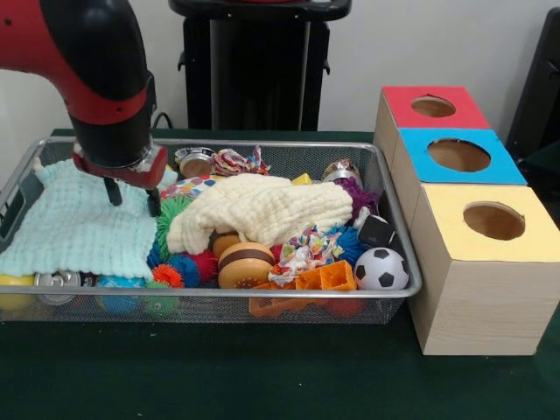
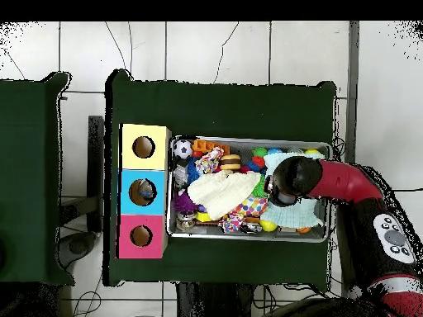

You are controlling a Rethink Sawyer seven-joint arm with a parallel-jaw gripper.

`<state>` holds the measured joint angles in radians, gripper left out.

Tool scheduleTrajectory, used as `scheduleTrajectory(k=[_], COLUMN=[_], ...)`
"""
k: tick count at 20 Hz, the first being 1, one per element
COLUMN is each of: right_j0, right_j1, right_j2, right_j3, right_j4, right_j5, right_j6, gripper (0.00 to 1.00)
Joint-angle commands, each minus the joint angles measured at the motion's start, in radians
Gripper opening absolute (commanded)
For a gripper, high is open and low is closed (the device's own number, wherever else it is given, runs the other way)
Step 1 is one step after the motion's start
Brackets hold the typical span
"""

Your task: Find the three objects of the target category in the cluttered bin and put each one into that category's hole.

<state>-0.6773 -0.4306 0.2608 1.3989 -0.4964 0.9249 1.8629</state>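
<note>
The silver wire mesh bin (image 1: 262, 144) is full of clutter: a mint knitted cloth (image 1: 79, 227) at the left, a cream cloth (image 1: 262, 210) in the middle, a soccer ball (image 1: 381, 269), a toy burger (image 1: 245, 264), spiky balls (image 1: 179, 267), metal cans (image 1: 194, 162) and rope toys (image 1: 302, 249). My gripper (image 1: 133, 199) hangs just above the mint cloth's far right corner, open, with nothing between its fingers. In the overhead view the arm's head (image 2: 285, 183) hides the gripper, over the bin's (image 2: 248, 238) right half.
Three wooden boxes with round holes stand beside the bin: red (image 1: 433, 107), blue (image 1: 459, 156) and yellow (image 1: 490, 219). In the overhead view they line the bin's left side: yellow (image 2: 144, 147), blue (image 2: 142, 191), red (image 2: 140, 236). Green cloth (image 1: 262, 367) covers the table.
</note>
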Motion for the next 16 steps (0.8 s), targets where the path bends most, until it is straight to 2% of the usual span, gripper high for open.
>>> scheduleTrajectory(k=[1, 8, 16], right_j0=[0.032, 0.046, 0.041], right_j1=[0.031, 0.049, 0.067], right_j2=[0.04, 0.017, 0.015], right_j3=[0.105, 0.136, 0.128], right_j4=[-0.036, -0.049, -0.038], right_j5=[-0.091, -0.168, -0.177], right_j6=[-0.054, -0.011, -0.032], gripper=[1.0, 1.0, 1.0])
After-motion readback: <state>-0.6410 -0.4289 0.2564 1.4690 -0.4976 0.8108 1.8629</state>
